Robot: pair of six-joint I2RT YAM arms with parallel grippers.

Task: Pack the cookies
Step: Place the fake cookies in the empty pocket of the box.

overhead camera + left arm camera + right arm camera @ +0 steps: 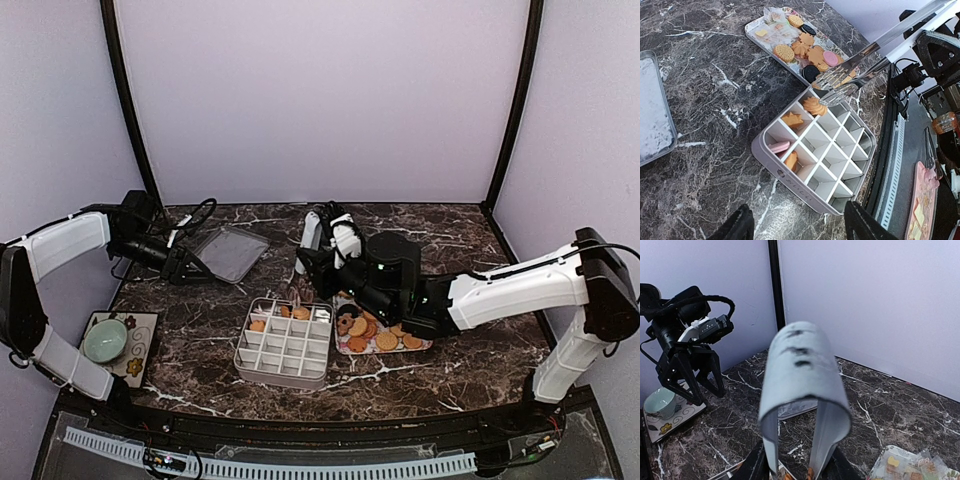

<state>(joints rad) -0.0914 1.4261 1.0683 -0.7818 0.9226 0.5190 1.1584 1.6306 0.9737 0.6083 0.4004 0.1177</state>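
The cookies point(372, 330) lie heaped on a flower-patterned tray point(425, 345); in the left wrist view the cookies point(800, 47) show as golden rounds, black ones and a pink one. A white box of square compartments point(285, 345) holds several cookies point(815, 106) along its far rows. My right gripper point(322, 262) is shut on metal tongs point(800, 375). Their tips point(840, 84) hover over the box's corner nearest the tray. An orange bit point(810, 473) shows low between the blades; I cannot tell if it is pinched. My left gripper point(185, 265) hangs open and empty, its fingers point(735, 227) short of the box point(840, 165).
A shallow metal tray point(230, 252) lies at the back left, just beside the left gripper. A pale green bowl point(105, 340) stands on a flowered mat point(140, 355) at the front left. Purple walls close in the back and sides.
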